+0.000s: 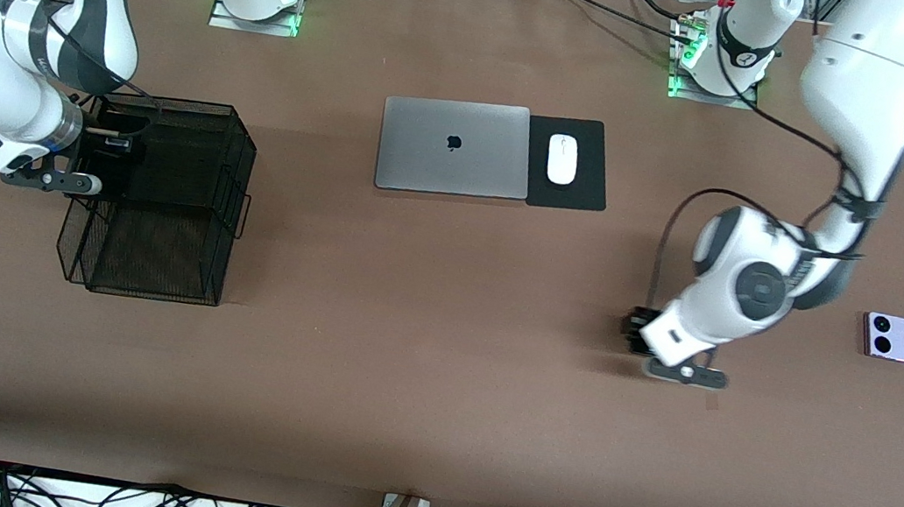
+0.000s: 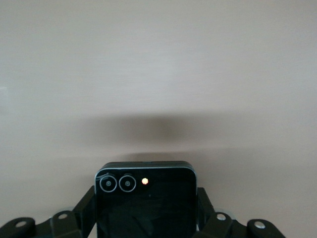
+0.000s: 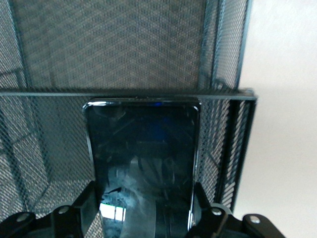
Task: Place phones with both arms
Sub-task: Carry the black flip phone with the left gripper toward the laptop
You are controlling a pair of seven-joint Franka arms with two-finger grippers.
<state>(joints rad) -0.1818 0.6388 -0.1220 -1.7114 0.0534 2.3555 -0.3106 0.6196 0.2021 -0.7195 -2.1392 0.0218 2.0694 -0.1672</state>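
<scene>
Left gripper (image 1: 672, 355): jaws closed on the small squarish black phone (image 2: 145, 203), which stands upright between the fingers (image 2: 84, 210) above bare brown table (image 1: 427, 427), toward the left arm's end. Glossy face, rounded corners, two ringed lenses and a small lit dot near its upper edge. Open tabletop all round it.

Lavender-white phone (image 1: 886, 337): small, squarish, two black circles; lies flat on the table, near that gripper, further toward the left arm's end.

Right gripper (image 1: 99, 151): jaws closed on the long black phone (image 3: 143, 168), a glossy slab with rounded corners, held over the wire-mesh basket (image 1: 161, 248). In the right wrist view its upper edge sits against the basket's dark rim bar.

Basket: black metal mesh, boxy, stepped compartments, at the right arm's end.

Laptop (image 1: 454, 146): silver, shut, farthest from the front camera; touching it, a black mat (image 1: 581, 188) bearing a white mouse (image 1: 562, 159).
</scene>
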